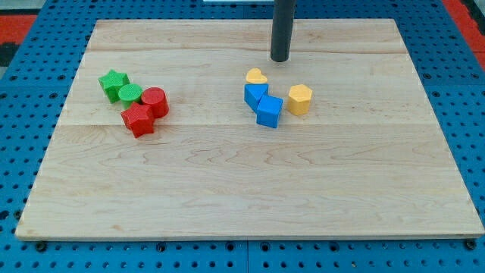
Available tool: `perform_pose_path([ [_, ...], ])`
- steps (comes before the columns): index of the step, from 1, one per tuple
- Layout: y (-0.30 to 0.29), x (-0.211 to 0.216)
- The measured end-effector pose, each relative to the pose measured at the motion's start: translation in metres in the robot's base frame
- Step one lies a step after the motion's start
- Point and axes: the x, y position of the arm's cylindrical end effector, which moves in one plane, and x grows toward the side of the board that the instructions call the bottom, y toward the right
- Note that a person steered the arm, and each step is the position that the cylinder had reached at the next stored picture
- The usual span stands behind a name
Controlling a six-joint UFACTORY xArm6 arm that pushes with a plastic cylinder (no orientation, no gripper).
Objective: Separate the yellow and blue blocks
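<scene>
A yellow heart block (256,76) sits right of the board's middle, touching a blue block (255,95) just below it. A second blue block (269,111) touches the first at its lower right. A yellow hexagon block (299,99) stands just right of the blue pair, very close to the second blue block. My tip (280,58) is above and slightly right of the yellow heart, a short gap away, touching no block.
On the view's left, a green star block (114,82), a green cylinder (129,94), a red cylinder (154,101) and a red star block (138,119) are clustered together. The wooden board (242,197) lies on a blue pegboard.
</scene>
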Motion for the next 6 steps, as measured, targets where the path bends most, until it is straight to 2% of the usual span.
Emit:
perform_pose_path([
  [1,0.000,0.000],
  [3,0.004,0.080],
  [5,-0.037,0.079],
  [6,-0.063,0.099],
])
